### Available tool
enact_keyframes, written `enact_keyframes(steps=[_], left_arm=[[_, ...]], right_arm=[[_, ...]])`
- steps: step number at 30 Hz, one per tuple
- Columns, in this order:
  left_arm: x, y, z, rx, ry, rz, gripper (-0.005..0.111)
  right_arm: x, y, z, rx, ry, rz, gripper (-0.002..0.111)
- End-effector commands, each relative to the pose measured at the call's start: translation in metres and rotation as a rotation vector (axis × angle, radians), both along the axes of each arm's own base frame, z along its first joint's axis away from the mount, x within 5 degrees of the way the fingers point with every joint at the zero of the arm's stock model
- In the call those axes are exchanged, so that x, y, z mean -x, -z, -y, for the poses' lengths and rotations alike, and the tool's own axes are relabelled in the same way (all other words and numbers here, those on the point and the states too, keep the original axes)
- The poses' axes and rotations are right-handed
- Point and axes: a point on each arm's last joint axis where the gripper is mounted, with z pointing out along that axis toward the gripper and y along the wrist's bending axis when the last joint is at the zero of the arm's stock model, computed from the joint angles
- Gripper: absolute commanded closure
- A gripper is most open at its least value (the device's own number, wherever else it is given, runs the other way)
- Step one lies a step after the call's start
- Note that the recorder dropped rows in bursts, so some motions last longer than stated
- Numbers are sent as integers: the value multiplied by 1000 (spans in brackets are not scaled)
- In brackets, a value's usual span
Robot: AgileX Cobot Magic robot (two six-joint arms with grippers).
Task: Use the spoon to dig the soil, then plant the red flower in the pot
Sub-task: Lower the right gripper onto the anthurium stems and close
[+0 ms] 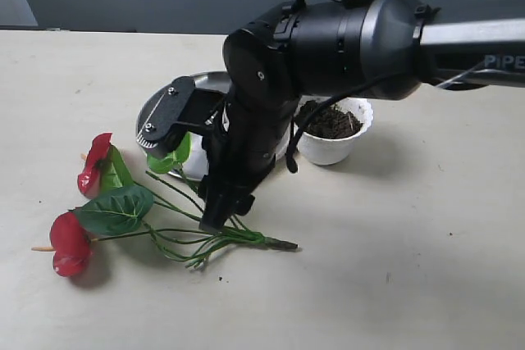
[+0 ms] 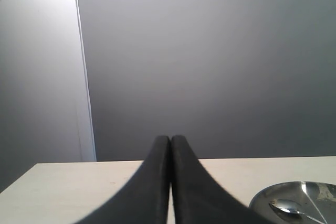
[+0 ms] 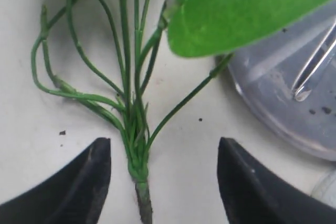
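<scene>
The red flower (image 1: 70, 243) lies flat on the table with its bundled stems (image 3: 137, 161) pointing right. My right gripper (image 1: 216, 215) has reached across the middle and hangs just over the stem base. It (image 3: 164, 142) is open, one finger on each side of the bundle, neither touching it. The white pot (image 1: 338, 148) stands behind the arm, with dark soil (image 1: 331, 123) inside. The spoon (image 2: 286, 208) lies in the steel plate; its thin handle (image 3: 315, 61) also shows there. My left gripper (image 2: 170, 139) is shut and empty, out near a table edge, apart from everything.
The round steel plate (image 1: 207, 82) sits behind the flower, largely hidden by the right arm; its rim (image 3: 273, 108) lies close beside the stems. A few soil crumbs (image 3: 62, 132) dot the table. A broad green leaf (image 3: 247, 9) overhangs the plate edge.
</scene>
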Motion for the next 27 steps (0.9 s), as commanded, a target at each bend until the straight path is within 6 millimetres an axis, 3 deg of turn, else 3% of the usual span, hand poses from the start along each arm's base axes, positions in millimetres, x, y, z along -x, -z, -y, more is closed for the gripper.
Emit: enact_keyframes(steps=[1,13,20,23,27], left_arm=[[1,-2,1,2,15,16,106],[1,-2,1,2,15,16,106],[1,-2,1,2,15,16,106],[1,-2,1,2,15,16,106],[1,-2,1,2,15,16,106]], right_arm=[[-3,-3,-5,-65,0,39,51],[-5,38,-16,-40,1,-35,51],[-8,51,-19,-38,-1,-25,52],[-8,53,-19,-36,-20,-19,65],[-8,55,-20,-31,-25,-22,106]])
